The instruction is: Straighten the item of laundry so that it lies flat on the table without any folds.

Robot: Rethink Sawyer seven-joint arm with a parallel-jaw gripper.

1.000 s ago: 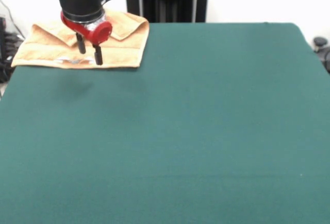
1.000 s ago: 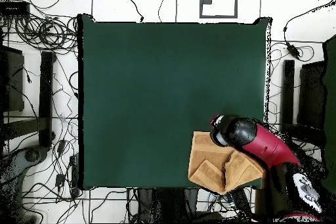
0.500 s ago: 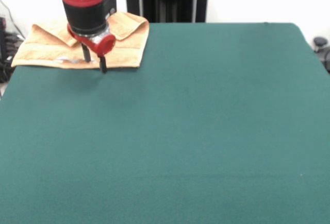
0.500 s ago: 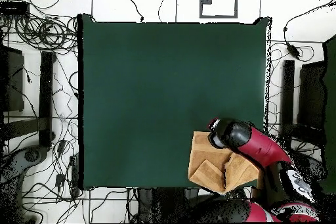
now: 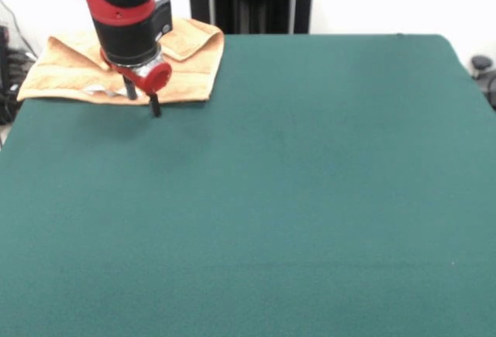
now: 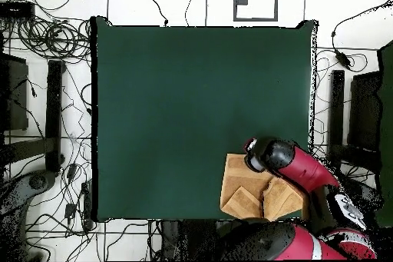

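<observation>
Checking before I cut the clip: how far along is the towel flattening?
Early. Nothing looks done: the towel sits folded at the table's corner, flaps doubled over in the overhead view. In hand: the pincer is down at the towel's near edge, one finger over the cloth, one past the hem. Left: grasping and spreading it flat.

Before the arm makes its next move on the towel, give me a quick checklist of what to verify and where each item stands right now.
1. Towel lying flat: not ok. Flaps are folded over along its far edge in the front view.
2. Towel fully on the table: cannot tell. It sits at a corner, and its edge may reach past the table's rim.
3. Gripper at the towel: ok. It is low over the towel's near edge in the front view.
4. Fingers gripping the cloth: not ok. They look spread, one over the towel and one at its edge.
5. Room to spread the towel: ok. No other object shows on the table.
</observation>
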